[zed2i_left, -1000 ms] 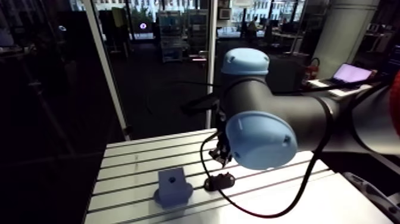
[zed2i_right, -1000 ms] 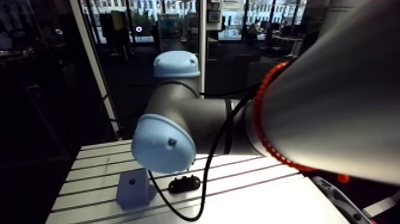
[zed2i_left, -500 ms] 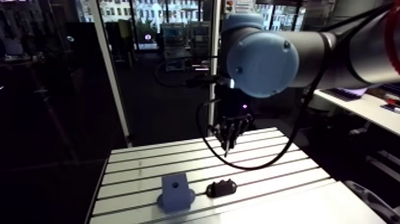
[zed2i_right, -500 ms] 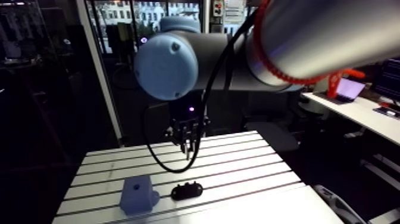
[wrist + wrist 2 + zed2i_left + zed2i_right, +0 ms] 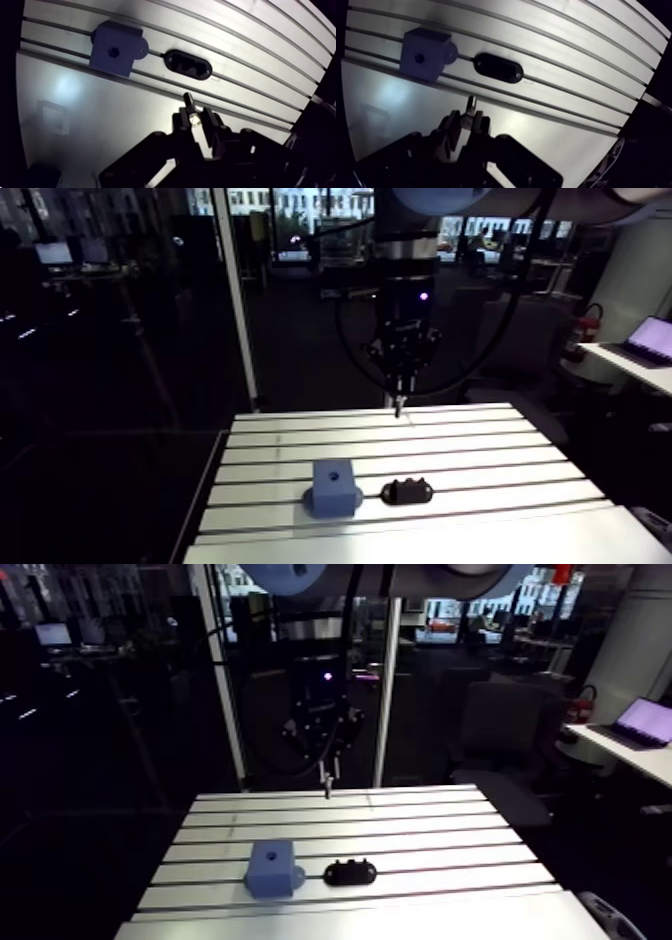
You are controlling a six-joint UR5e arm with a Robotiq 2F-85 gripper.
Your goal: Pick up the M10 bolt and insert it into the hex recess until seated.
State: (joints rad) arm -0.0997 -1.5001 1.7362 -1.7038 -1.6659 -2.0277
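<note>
Holding M10 bolt (image 5: 190,107) | jaws clamped on it | above table (image 5: 260,75)

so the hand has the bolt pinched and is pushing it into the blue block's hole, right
Not pushing it in: the hand pinches the bolt, but the arm view shows it hanging high over the far side of the table, clear of the blue block.

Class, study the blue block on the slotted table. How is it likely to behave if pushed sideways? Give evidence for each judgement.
The blue block is squat with a wider foot, so it probably resists tipping. No clamp shows, so it may slide on the smooth slotted table when the M10 bolt, held by the gripper, presses in.
</note>
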